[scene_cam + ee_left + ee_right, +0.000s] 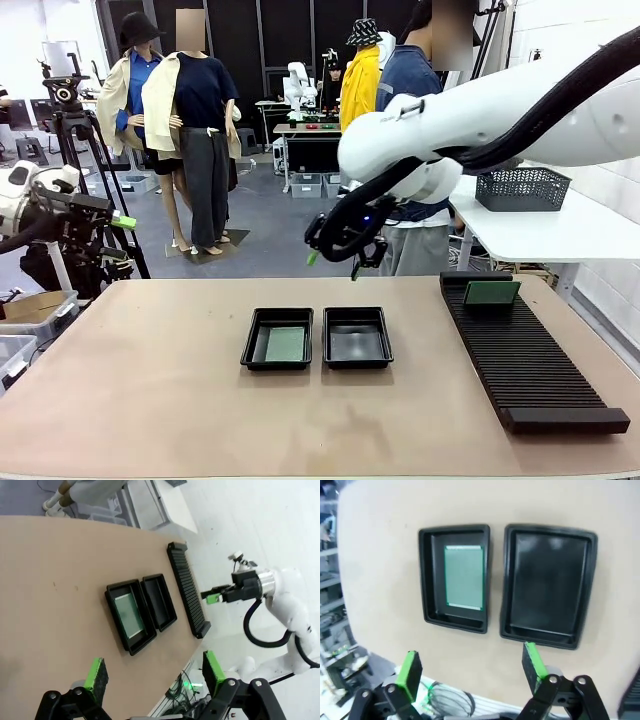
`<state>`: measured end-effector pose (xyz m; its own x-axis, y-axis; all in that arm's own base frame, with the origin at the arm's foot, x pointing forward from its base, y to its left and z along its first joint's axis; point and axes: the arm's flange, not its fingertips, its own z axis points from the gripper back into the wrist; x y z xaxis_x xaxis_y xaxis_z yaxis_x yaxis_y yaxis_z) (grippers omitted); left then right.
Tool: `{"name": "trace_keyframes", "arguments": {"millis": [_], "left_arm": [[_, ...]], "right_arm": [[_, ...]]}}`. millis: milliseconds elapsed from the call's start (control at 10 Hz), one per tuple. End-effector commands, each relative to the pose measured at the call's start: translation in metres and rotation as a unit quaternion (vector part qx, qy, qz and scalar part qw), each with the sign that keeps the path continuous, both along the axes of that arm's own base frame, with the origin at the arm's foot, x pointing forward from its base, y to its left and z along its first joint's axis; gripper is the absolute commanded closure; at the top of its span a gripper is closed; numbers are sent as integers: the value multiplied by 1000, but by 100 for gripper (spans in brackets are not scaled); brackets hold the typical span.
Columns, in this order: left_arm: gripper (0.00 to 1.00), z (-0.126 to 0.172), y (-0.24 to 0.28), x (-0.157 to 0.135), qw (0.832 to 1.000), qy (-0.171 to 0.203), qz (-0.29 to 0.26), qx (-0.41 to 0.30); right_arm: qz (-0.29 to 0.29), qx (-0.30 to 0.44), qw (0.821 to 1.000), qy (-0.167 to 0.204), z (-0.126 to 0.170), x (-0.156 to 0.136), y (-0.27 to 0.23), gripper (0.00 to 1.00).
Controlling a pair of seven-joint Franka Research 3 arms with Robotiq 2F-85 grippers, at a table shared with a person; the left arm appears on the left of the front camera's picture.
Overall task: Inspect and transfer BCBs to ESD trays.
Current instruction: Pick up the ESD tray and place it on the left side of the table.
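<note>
BCB (pixel 285 344) in left ESD tray (pixel 251 346), another BCB (pixel 491 293) in rack (pixel 530 375); left hand (pixel 155 672), right hand (pixel 471 665) released.

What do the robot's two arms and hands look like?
The left arm and right arm are white with rounded joints; a thick black cable runs along the right one. The left hand and right hand are black, each with two fingers bearing bright green pads.
</note>
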<state>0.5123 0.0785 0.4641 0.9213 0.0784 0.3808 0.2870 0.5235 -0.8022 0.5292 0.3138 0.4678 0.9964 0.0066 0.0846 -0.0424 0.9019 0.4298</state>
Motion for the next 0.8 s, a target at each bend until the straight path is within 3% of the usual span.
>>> {"name": "trace_keyframes", "arguments": {"millis": [0, 700], "left_arm": [[0, 2, -21, -22, 999, 1, 24, 45], [0, 6, -110, 8, 992, 36, -8, 117]], "right_arm": [[-8, 33, 999, 2, 3, -7, -42, 0], [-27, 156, 987, 23, 30, 14, -162, 0]]}}
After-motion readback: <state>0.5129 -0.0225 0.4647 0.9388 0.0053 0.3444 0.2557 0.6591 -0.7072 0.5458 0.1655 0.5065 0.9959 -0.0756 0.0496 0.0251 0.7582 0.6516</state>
